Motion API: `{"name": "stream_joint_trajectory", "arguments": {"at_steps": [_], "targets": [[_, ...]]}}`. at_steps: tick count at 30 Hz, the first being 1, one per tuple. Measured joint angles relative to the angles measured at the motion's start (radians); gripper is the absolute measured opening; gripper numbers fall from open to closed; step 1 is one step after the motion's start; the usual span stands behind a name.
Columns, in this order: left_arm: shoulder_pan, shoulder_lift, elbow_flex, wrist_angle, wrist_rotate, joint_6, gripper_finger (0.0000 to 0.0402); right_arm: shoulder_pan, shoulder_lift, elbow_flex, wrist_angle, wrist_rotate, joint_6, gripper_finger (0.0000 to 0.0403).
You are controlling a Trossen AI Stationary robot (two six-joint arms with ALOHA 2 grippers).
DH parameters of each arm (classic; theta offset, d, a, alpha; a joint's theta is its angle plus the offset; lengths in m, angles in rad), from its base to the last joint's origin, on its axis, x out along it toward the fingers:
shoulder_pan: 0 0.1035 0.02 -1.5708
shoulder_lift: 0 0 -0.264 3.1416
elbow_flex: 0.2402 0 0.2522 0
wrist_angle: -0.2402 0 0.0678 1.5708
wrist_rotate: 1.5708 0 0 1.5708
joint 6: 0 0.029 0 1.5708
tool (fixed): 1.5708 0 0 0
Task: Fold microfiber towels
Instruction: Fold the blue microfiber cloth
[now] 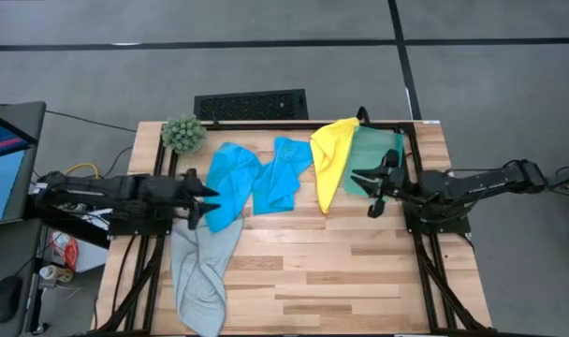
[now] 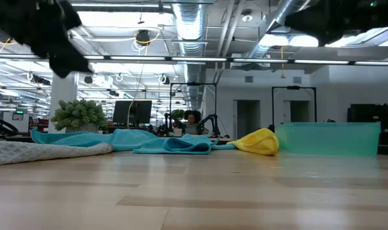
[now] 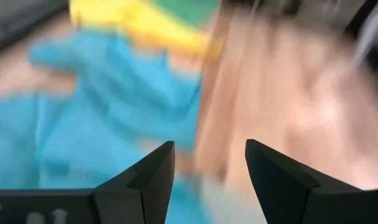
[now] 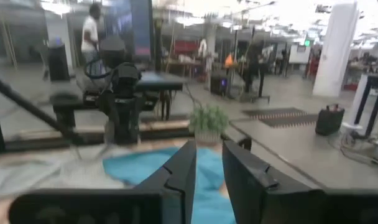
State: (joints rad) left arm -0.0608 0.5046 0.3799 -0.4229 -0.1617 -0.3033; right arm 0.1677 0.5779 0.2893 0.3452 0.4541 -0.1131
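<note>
- Left gripper [image 1: 212,198], at the table's nine o'clock side, hangs with its two dark fingers partly open and nothing between them; its tips sit right at the edge of the nearer bright blue microfiber towel [image 1: 230,183].
- Right gripper [image 1: 361,187], over at three o'clock, hovers above the table with a narrow gap between its fingers and no cloth in them.
- Every towel lies unfolded: the larger pale grey cloth [image 1: 200,270] trails toward seven o'clock, a second blue one [image 1: 283,174] sits near the centre, and the yellow one [image 1: 331,157] overlaps the teal green one [image 1: 373,159] toward one o'clock.
- My guess is they are between grasps, picking which cloth to start on.
- Next they would need a corner pinched and the towel dragged flat onto the bare wooden table [image 1: 341,271] before any fold.
</note>
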Motion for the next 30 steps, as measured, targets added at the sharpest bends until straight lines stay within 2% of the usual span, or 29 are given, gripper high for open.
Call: {"name": "stream_joint_trajectory", "arguments": {"at_steps": [7, 17, 21, 27, 30], "targets": [[0.000, 0.240, -0.008, 0.075, 0.112, 0.043, 0.0190, 0.000, 0.101, 0.001, 0.003, -0.009, 0.060, 0.0129], [-0.075, 0.436, 0.003, 0.041, 0.234, -0.005, 0.0190, 0.009, 0.144, 0.001, 0.002, -0.011, 0.061, 0.0162], [-0.130, 0.462, 0.044, -0.033, 0.220, -0.056, 0.0190, 0.009, 0.144, 0.001, 0.001, -0.011, 0.061, 0.0169], [-0.206, 0.465, 0.076, -0.172, 0.090, -0.149, 0.0190, 0.010, 0.144, 0.001, 0.000, -0.018, 0.061, 0.0177], [-0.230, 0.465, 0.076, -0.224, 0.077, -0.181, 0.0190, 0.009, 0.144, 0.001, -0.001, -0.055, 0.061, 0.0180]]}}
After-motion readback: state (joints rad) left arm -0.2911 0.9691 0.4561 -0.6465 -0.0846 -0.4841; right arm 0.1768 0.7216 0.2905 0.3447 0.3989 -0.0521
